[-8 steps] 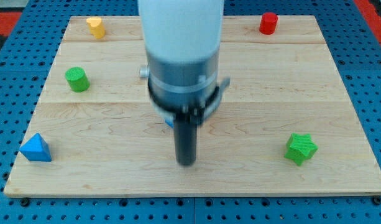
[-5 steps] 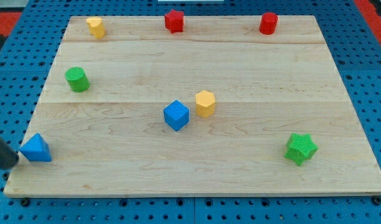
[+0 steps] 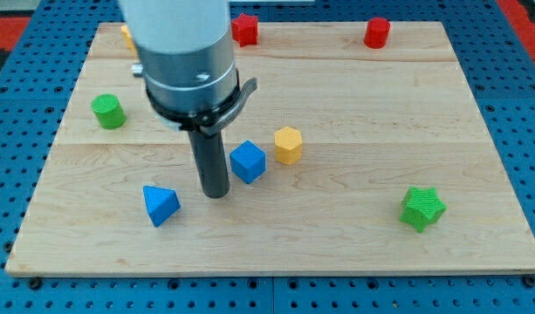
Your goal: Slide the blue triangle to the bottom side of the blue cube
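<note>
Blue triangle (image 3: 161,205) is parked left of my tip (image 3: 216,194), nothing gripped by the bare rod; a rightward shove under the blue cube (image 3: 247,161) is still needed, probably.

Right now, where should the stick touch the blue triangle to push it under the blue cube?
Push on the blue triangle's left face, coming from the view's left. It sits lower-left of the blue cube, so it likely needs to slide right. My tip is between them now, on the wrong side, and must go around first.
</note>
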Controlling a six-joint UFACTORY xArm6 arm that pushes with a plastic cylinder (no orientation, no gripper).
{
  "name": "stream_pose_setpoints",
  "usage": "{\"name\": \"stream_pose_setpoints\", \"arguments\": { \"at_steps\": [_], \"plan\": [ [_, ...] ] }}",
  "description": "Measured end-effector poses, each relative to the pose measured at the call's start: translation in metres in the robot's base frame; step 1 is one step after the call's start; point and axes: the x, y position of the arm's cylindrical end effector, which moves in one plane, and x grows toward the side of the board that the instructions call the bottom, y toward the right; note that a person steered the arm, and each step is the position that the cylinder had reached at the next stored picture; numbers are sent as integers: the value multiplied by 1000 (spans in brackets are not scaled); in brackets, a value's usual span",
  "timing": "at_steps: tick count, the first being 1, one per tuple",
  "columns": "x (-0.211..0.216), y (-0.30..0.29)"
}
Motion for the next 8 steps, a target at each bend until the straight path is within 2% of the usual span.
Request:
{"name": "stream_pose_setpoints", "arguments": {
  "at_steps": [1,2,3,4,5,6,8],
  "plan": [
    [60,18],
    [92,-14],
    [67,-101],
    [31,-103],
    [16,-6],
    [-4,26],
    [-38,34]
  ]
}}
